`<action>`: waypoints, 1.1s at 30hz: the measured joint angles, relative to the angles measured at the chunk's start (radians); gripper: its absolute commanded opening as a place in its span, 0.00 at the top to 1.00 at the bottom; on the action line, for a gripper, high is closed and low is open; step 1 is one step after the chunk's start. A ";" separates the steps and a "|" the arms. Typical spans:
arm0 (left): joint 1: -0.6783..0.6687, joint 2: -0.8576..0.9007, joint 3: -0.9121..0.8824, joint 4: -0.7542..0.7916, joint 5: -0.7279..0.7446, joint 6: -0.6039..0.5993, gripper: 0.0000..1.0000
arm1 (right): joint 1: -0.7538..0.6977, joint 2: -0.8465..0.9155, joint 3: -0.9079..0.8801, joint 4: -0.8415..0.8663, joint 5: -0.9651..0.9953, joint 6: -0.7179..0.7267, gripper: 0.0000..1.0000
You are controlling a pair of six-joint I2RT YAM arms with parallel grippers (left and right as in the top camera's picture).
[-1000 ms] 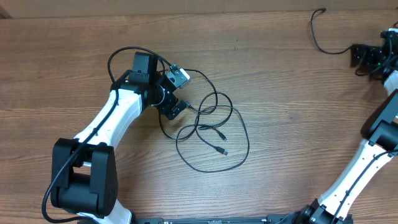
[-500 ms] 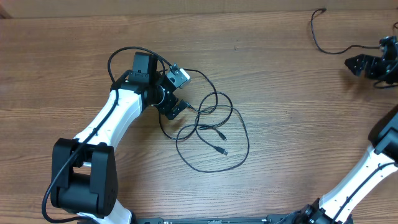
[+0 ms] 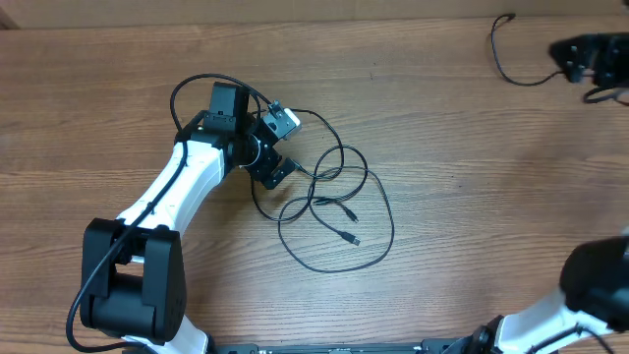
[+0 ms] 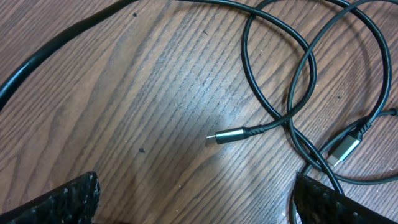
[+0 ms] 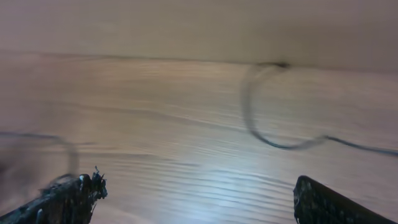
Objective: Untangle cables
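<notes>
A bundle of thin black cables (image 3: pixel 334 202) lies in overlapping loops at the table's centre, with two plug ends inside the loops. My left gripper (image 3: pixel 291 146) is open at the bundle's left edge. In the left wrist view its fingers (image 4: pixel 199 190) stand wide apart over bare wood, with the strands (image 4: pixel 292 74) and a silver-tipped plug (image 4: pixel 227 135) just ahead. One separate cable (image 3: pixel 503 54) lies at the far right. My right gripper (image 3: pixel 568 59) is high above it. In the blurred right wrist view the fingers (image 5: pixel 196 186) are open and empty, with that strand (image 5: pixel 261 127) ahead.
The table is brown wood. Its far edge (image 3: pixel 295 24) runs along the top of the overhead view, close behind the separate cable. The left arm's own thicker black wire (image 3: pixel 197 84) arches above its wrist.
My right gripper has swung toward the far edge of the table, rising high above the separate cable. The left arm and the cable bundle have not moved.
</notes>
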 measured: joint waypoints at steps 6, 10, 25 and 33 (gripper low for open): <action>0.000 0.000 0.000 0.000 0.000 0.000 0.00 | 0.179 -0.061 0.000 -0.162 -0.002 0.006 0.00; 0.000 0.000 0.000 0.000 0.000 0.000 0.01 | 0.289 -0.060 -0.001 -0.242 0.002 0.008 0.00; 0.000 0.000 0.000 0.000 0.000 0.000 0.00 | 0.445 -0.060 -0.001 -0.249 0.007 0.008 0.00; 0.000 0.000 0.000 0.030 0.000 0.000 0.00 | 0.445 -0.045 -0.001 -0.265 0.007 0.009 0.00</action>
